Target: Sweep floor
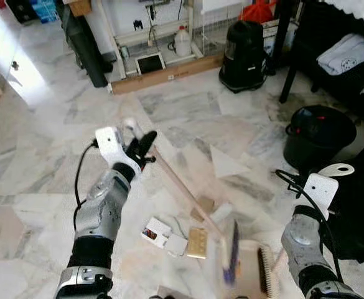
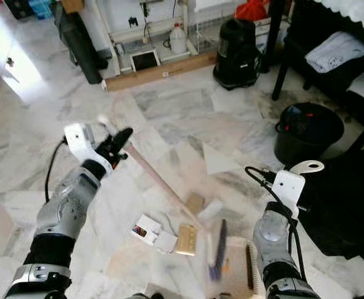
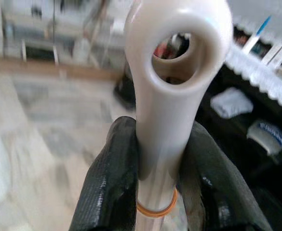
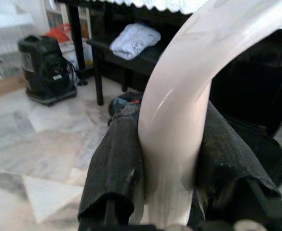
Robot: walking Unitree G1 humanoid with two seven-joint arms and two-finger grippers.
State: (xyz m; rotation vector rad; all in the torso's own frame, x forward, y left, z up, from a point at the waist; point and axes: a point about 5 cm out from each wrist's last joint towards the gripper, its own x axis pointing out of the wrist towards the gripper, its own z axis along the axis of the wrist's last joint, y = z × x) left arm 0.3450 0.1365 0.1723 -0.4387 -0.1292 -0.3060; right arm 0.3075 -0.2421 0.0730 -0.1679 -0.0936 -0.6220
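My left gripper (image 1: 140,147) is shut on the top of a cream broom handle (image 3: 167,91), just below its hanging hole. The broom stick (image 1: 177,182) slants down to the right, ending in a blurred purple brush head (image 1: 231,258) on the marble floor. My right gripper (image 4: 172,161) is shut on the curved cream handle (image 4: 181,101) of a dustpan (image 1: 251,277), which rests by the brush, its comb teeth on the right side. Litter lies near the brush: a white box (image 1: 156,230), a tan piece (image 1: 197,243), a cardboard scrap (image 1: 204,205) and a white scrap.
A black bucket (image 1: 318,134) stands at the right beside a black bench (image 1: 331,43) with folded cloth. At the back are a black vacuum cleaner (image 1: 244,56), a long wooden plank (image 1: 169,73), a tablet (image 1: 150,62) and a white rack. Open marble floor lies to the left.
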